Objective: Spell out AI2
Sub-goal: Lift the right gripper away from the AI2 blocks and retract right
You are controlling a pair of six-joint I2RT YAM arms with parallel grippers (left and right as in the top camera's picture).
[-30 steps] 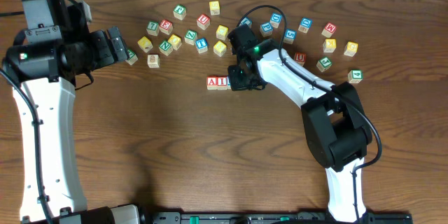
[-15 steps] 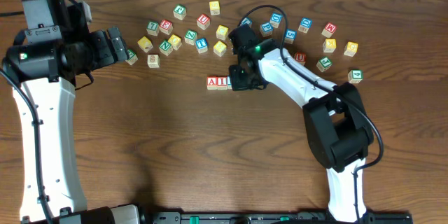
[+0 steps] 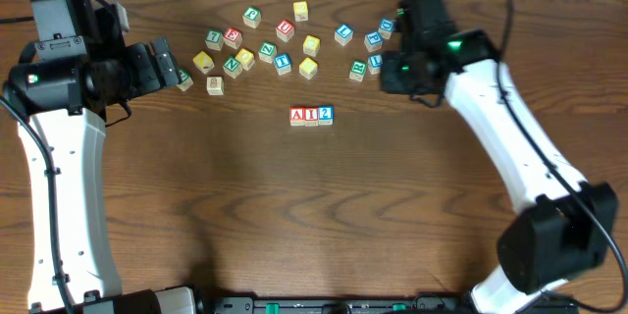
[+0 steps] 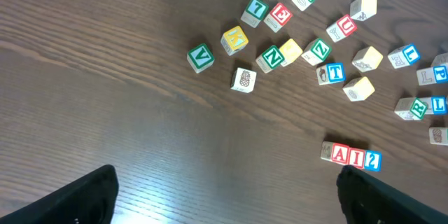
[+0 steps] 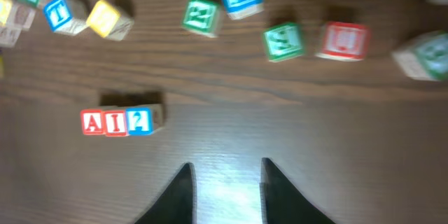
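Since a second ago the right gripper [image 3: 392,71] is no longer sitting over the row; it is now hanging off toward the far right part of the tabletop [image 3: 294,216], among the loose cubes [image 3: 358,69] strung along the far edge. It is leaving the 2 cube [image 3: 325,114], which the arm was covering before, in plain view. Wrist view: the right gripper [image 5: 225,189] is standing open, fingers [image 5: 180,192] parted with only bare wood showing between them. The row is lying up and left of them, well apart, nothing touching it. A cube [image 3: 297,115], I cube [image 3: 311,115] and 2 cube are sitting side by side near the middle of the tabletop, a little toward the far edge, faces touching and reading A, I, 2 in order. The red U cube [image 3: 285,29] is resting with the scatter near the far edge, apart from the row. The left gripper [image 3: 169,65] is holding unchanged toward the far left corner; its wrist view is showing the left gripper [image 4: 225,182] spread wide and carrying nothing, with the A cube [image 4: 341,155], I cube [image 4: 357,157] and 2 cube [image 4: 372,159] lying off to one side.
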